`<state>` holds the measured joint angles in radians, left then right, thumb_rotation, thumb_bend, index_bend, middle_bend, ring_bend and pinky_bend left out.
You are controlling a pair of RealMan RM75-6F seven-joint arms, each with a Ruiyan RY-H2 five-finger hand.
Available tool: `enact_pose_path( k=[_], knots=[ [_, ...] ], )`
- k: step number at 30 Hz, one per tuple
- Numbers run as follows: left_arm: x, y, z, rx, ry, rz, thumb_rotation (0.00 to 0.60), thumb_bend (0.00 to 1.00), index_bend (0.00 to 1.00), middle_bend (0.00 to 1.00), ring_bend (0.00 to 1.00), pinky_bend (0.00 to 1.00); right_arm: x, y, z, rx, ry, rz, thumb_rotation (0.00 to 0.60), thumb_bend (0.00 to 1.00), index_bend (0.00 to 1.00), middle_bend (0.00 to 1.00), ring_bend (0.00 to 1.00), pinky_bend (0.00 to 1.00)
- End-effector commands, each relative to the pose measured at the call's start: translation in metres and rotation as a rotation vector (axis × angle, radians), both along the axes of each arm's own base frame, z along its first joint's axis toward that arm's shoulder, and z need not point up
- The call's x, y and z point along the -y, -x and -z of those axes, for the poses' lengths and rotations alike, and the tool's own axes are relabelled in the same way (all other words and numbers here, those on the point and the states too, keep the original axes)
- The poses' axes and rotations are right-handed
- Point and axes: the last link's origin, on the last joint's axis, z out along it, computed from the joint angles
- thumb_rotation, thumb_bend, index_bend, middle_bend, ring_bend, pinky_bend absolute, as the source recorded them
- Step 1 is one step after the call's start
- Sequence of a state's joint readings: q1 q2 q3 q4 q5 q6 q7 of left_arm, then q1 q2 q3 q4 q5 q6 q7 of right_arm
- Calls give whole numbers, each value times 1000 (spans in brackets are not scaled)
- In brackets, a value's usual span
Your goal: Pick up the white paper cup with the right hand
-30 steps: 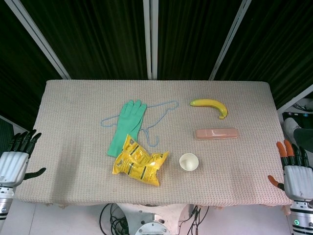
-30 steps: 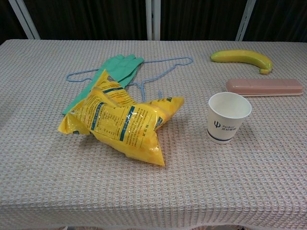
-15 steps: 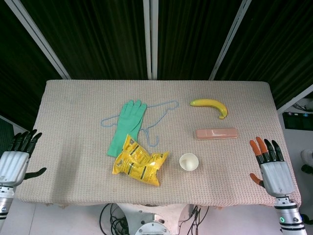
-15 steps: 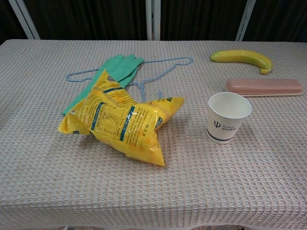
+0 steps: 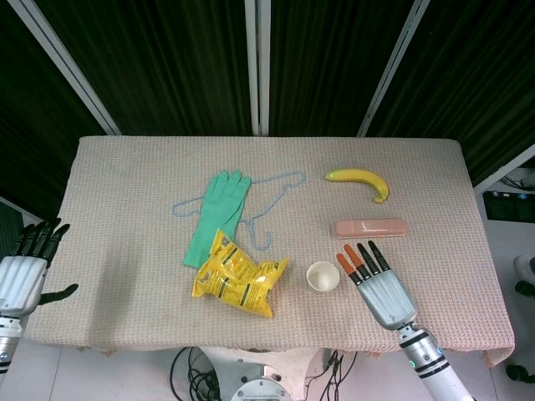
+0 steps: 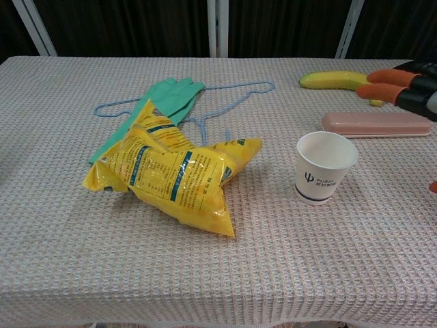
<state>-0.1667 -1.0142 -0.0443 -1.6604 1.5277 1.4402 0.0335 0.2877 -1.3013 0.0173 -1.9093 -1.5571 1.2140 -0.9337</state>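
Standing upright: white paper cup [image 5: 323, 276], just left of the right hand [image 5: 380, 287].
Right hand: hovering, fingers spread, holding nothing.

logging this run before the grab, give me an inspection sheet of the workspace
surface: table under a beige woven cloth, lying flat.
job's things: white paper cup upright, mouth open, untouched, standing apart from the other items.
clutter: yellow snack bag left of the cup, overlapping the cuff end of a green rubber glove; banana and pink case beyond the cup.
hands: right hand open, fingers extended, just right of the cup, not touching it; left hand open at the table's left edge, holding nothing.
cables: thin blue wire hanger beside the glove; dark cables below the front edge.
surroundings: dark curtain with light poles behind.
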Motion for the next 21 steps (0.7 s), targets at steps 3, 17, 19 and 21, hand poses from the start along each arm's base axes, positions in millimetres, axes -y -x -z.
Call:
enact_pose_path(
  k=[3,17,19,21],
  knots=[
    [0,0,0,3,0,-1,600,37,0,0,0,0,14,-31,31,-26,-44,-52,600,6,0,0,0,0],
    [-1,0,-1,7,0,-2,600,37,0,0,0,0,25,-48,60,-104,-58,-62,600,78,0,97,0,0],
    [-1,1,-1,4,1,-4,600,37,0,0,0,0,26,-48,61,-105,-48,-64,600,123,12,156,0,0],
    [-1,1,-1,1,3,-6,600,37,0,0,0,0,26,-49,61,-101,-44,-67,600,161,64,223,0,0]
  ],
)
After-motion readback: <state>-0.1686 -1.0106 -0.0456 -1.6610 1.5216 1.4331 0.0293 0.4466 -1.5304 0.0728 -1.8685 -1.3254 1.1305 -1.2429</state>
